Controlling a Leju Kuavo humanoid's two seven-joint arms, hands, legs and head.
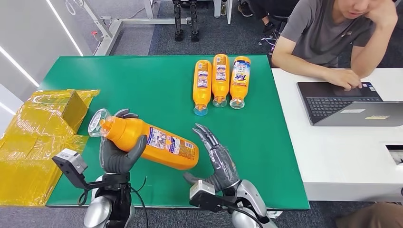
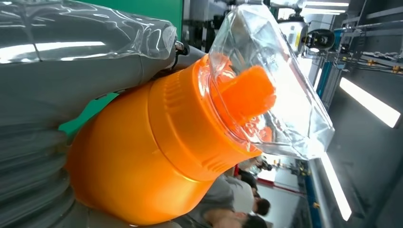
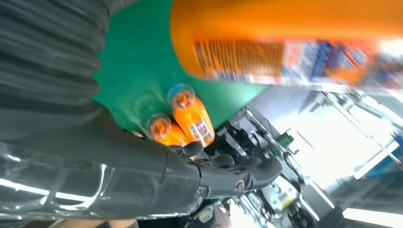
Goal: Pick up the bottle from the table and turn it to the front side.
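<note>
Scene: a robot is working at a green table [image 1: 142, 76], seen from its own head.
Bottle: an orange bottle [image 1: 152, 142] with a clear cap is lying tilted in the air well above the near part of the table, cap pointing left; a small-print label panel is facing up.
Left hand: the left hand [image 1: 119, 154] is gripping the bottle near its shoulder, thumb and fingers curling around it.
Right hand: the right hand [image 1: 218, 159] is hovering just beside the bottle's base, fingers spread and holding nothing; whether it is touching the base is unclear.
Risk: the smooth, heavy-looking bottle is hanging from one hand near its cap end, so it may be liable to slip or tip down at the base while turning, especially if the right hand pushes off-centre.
Other bottles: three orange bottles [image 1: 220, 78] are lying side by side at the far edge.
Also: yellow wrapped boxes [image 1: 38, 137] are sitting at left; a person [image 1: 332, 33] is working at a laptop [image 1: 349, 102] on a white desk [image 1: 342, 156].
</note>
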